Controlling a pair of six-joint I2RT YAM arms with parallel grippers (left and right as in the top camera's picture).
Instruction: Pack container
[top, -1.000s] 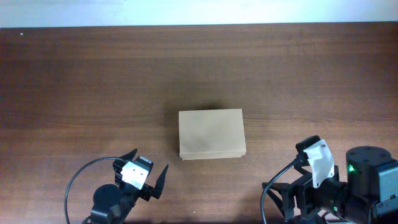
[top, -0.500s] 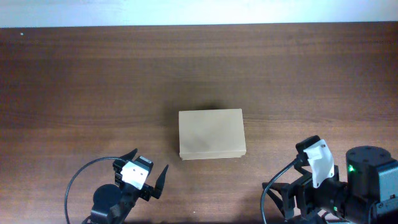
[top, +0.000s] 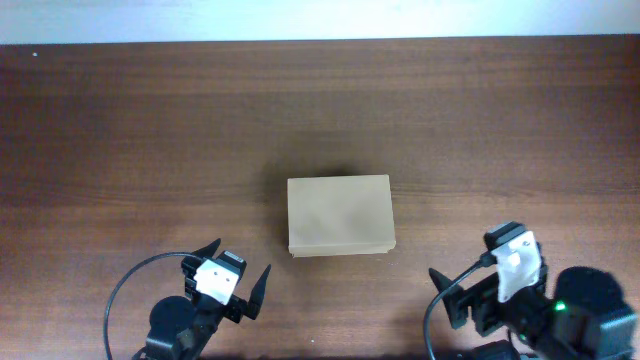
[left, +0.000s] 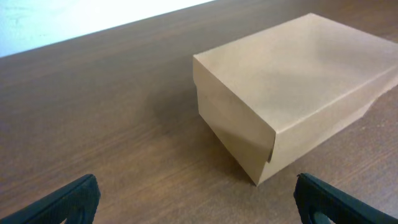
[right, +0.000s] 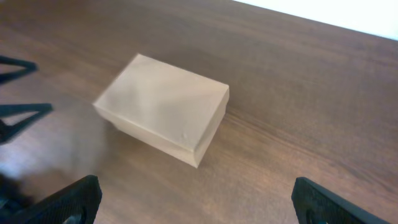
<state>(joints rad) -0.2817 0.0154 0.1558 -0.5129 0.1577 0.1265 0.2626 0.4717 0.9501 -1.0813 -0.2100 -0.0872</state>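
Container (top: 340, 215) lies flat, long axis running left-right.

We see the container (top: 340, 215) as plain brown cardboard: matt, smooth and unprinted, with a soft, uneven sheen across its lid and a sharp folded edge where the lid overlaps the wall. The table (top: 150, 130) looks like dark wood or wood veneer, with fine straight grain and a low satin finish that catches pale light toward its far edge. The left gripper (left: 196, 183) appears to us as black matt plastic, and the right gripper (right: 196, 190) looks the same. The white covers (top: 218, 274) above them read as smooth, slightly glossy plastic. The cable (top: 122, 292) has a smooth black sheath.
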